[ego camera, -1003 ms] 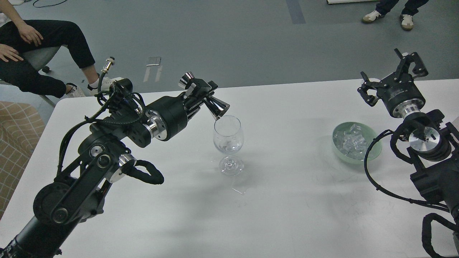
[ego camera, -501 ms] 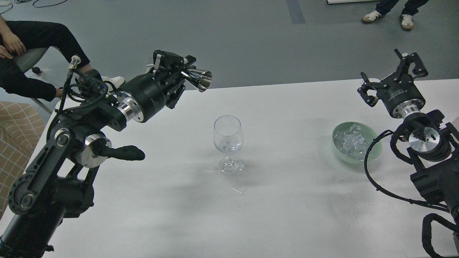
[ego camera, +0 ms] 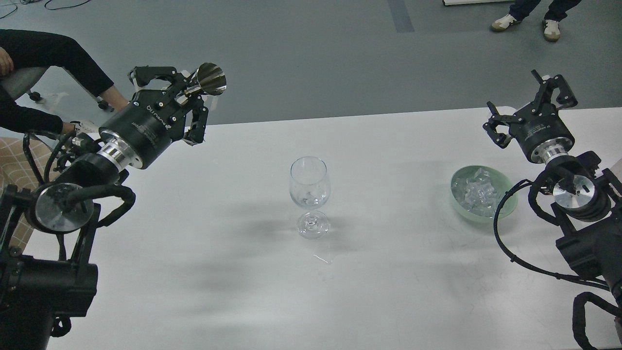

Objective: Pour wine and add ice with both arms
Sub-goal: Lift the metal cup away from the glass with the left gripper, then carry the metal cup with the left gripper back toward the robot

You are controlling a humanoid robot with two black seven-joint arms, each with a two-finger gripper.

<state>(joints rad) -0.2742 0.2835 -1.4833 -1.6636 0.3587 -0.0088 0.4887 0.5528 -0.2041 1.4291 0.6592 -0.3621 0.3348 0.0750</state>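
Observation:
A clear wine glass (ego camera: 310,194) stands upright in the middle of the white table (ego camera: 388,272), with a little clear content at the bottom of its bowl. My left gripper (ego camera: 187,92) is shut on a shiny steel jigger (ego camera: 208,82), held up over the table's far left edge, well left of the glass. The ice (ego camera: 474,192), several small clear cubes, lies in a pale green bowl (ego camera: 505,206) at the right. My right gripper (ego camera: 532,104) is open and empty, raised just behind the bowl.
A small wet spill (ego camera: 323,258) lies on the table in front of the glass. A seated person (ego camera: 43,53) is at the far left beyond the table. Another person's feet (ego camera: 527,22) are at the top right.
My left arm has swung the jigger up and away from the glass rim to the far left, turning its mouth upward. The right arm has barely moved.

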